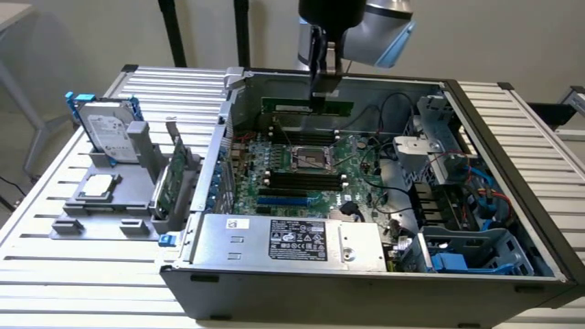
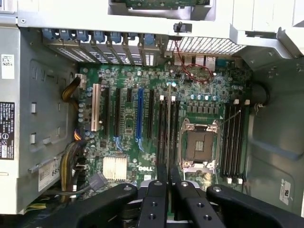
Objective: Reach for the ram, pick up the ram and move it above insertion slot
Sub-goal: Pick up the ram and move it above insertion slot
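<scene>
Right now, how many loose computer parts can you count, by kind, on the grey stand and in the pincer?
Silver hard drive in blue brackets: 1
Square silver processor chip: 1
Broad green expansion card: 1
Long thin green ram stick, held by the pincer: 1
Total: 4

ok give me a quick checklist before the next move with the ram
1. Grip: the end effector is shut on the ram: ok.
2. Height: the ram hangs above the motherboard, not touching it: ok.
3. Alignment: in the wrist view the ram's edge runs along the black memory slots beside the CPU socket; exactly which slot: cannot tell.
4. Those slots are empty: ok.
5. Slot latches open: cannot tell.
6. The red cable lies away from those slots: ok.
</scene>
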Tool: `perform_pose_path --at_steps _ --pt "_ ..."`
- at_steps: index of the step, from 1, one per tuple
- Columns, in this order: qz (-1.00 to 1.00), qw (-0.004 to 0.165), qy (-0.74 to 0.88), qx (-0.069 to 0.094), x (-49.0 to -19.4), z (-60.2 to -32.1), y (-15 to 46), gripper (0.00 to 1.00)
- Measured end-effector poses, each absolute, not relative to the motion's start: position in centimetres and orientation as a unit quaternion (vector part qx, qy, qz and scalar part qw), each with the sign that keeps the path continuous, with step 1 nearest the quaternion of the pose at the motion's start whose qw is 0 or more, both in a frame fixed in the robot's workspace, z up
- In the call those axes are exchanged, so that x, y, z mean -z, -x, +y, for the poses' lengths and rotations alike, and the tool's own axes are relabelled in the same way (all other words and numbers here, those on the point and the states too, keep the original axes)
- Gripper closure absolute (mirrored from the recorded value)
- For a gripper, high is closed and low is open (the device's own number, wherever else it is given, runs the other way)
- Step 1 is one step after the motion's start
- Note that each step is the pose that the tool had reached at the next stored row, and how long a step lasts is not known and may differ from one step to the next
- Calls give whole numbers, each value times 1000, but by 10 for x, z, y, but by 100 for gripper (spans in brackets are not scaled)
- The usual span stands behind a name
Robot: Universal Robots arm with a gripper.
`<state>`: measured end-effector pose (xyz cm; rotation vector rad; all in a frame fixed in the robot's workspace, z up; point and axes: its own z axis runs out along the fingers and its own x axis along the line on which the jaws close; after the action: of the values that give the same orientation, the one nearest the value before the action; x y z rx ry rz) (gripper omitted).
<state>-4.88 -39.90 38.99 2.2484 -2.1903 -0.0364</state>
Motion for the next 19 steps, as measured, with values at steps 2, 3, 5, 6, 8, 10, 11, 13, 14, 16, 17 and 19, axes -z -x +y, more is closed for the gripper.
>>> perform_pose_path --at_steps 2,3,5,6,8,10,11,13,14,16,17,19 --pt "-699 1 -715 11 -390 -396 47 87" --pt "-700 1 -714 11 -390 -395 47 87" --pt "-701 1 -713 11 -390 -392 46 87" --pt "-702 1 -712 11 -390 -391 45 87" --pt "-704 1 -711 11 -390 -389 43 87" --pt "-705 0 -709 11 -390 -387 42 87" --pt "-707 0 -708 11 -390 -386 41 87" --pt "-708 0 -706 10 -389 -383 41 87" --pt "-709 0 -705 10 -390 -382 41 87" --pt "-709 0 -705 10 -390 -382 40 87" --pt "-709 0 -705 10 -390 -382 41 87" --pt "-709 0 -705 10 -390 -382 41 87"
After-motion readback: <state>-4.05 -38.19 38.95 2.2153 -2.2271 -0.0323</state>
